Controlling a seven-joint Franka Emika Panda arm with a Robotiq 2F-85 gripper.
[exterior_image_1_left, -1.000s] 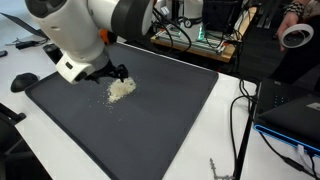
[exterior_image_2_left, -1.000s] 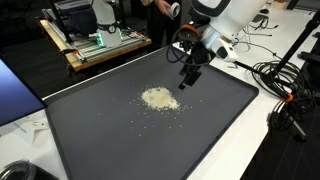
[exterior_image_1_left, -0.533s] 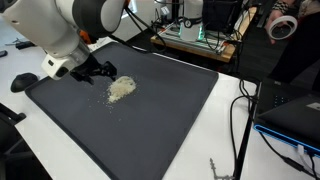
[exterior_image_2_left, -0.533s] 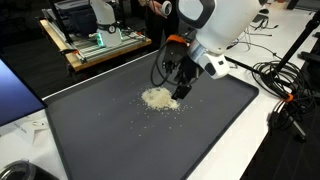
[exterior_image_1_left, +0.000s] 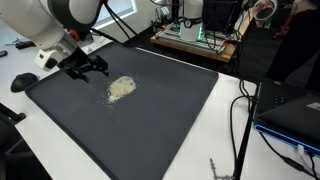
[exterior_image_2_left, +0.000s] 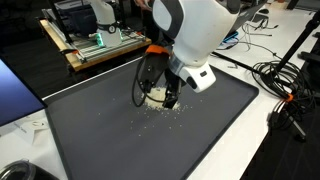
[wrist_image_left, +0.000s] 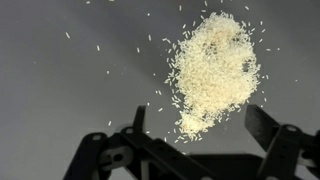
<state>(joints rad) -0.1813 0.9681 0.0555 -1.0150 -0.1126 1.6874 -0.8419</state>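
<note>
A: Where is the hand?

B: In an exterior view the hand sits in the upper left of the frame, low over the dark mat; its jaws stand wide apart and grip nothing.

A: And the rice?

B: The rice pile lies on the mat left of the frame's centre, just to the right of the hand; I cannot tell from there whether the two touch.

A: Does another angle help?

B: Somewhat; in an exterior view the hand hangs at the middle of the frame and the rice pile shows behind it, partly hidden by the arm; loose grains lie on the mat just below.

A: The wrist view?

B: The rice pile fills the upper right; the fingers rise from the bottom edge, one on each side, and the pile's lower tip reaches down between them; stray grains dot the mat to the left.

A: What carries the mat?

B: A white table; cables lie along its right edge.
</note>
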